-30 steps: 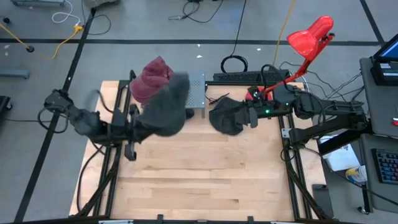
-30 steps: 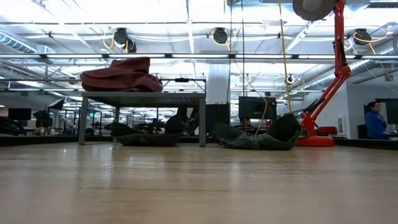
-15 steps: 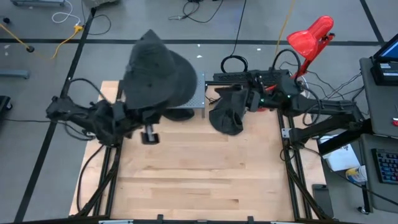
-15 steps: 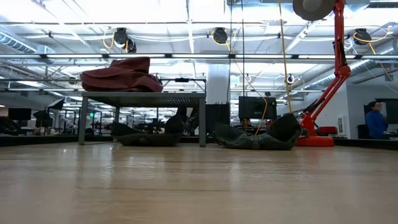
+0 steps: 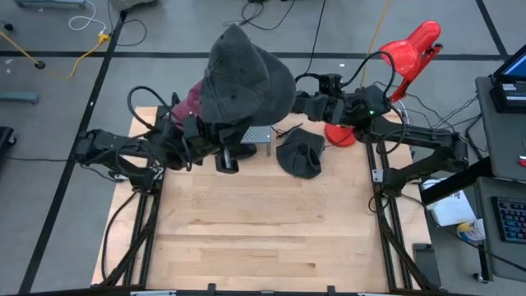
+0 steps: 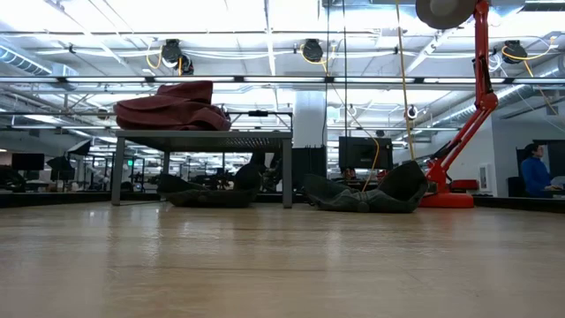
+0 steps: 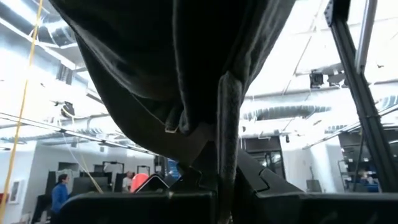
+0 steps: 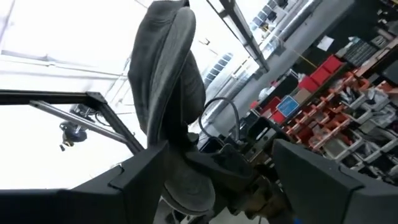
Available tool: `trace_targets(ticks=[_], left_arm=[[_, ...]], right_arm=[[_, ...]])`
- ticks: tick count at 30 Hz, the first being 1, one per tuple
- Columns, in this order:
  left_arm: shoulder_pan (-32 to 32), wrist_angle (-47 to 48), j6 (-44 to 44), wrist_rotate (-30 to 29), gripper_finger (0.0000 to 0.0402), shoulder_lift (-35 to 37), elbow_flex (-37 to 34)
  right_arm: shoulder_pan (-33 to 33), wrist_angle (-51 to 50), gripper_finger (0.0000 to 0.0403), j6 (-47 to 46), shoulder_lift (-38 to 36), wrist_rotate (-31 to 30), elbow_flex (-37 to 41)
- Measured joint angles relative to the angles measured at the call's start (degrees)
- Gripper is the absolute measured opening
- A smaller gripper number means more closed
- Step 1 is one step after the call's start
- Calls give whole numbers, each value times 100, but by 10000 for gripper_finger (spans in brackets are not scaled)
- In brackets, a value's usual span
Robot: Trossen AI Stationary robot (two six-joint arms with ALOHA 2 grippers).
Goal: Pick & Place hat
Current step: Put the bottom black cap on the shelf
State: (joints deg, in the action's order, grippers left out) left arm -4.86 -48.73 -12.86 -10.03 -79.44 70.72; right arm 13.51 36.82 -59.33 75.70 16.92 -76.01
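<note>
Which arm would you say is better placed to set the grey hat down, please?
Left: its claw is shut on the grey hat, held above the rack.

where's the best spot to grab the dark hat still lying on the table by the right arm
Probably a raised edge on the dark hat, coming straight down from above. It lies slumped and crumpled on the table, but its edges stand up at both ends, while the middle lies low. The small rack is beside it, so a sideways approach looks cramped.
</note>
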Motion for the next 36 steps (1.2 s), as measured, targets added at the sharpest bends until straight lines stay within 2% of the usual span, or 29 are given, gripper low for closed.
trace_targets(ticks=[5,8,14,20,26,29,31,33,36], left_arm=[[109,-62,45,194,7,91,-7],[99,-110,-30,69,7,196,-17],[107,-77,-130,98,7,358,-15],[178,270,176,151,7,265,-22],[233,430,387,169,7,101,-22],[237,547,587,126,7,75,-22],[236,540,536,62,7,77,-22],[236,507,479,53,7,90,-22],[232,496,446,-35,18,92,-22]], right_arm=[[-9,-11,257,-87,-52,129,0],[-10,24,248,-109,-57,136,0],[-55,-16,257,-68,-60,134,-11],[-56,-14,269,159,-63,-36,-11],[-54,-24,258,447,-59,-30,-11],[-53,-39,232,488,-58,-30,-11],[-49,-35,200,446,-57,-28,-11],[-49,-39,155,442,-57,-28,-11],[-47,-64,67,434,-55,-28,-8]])
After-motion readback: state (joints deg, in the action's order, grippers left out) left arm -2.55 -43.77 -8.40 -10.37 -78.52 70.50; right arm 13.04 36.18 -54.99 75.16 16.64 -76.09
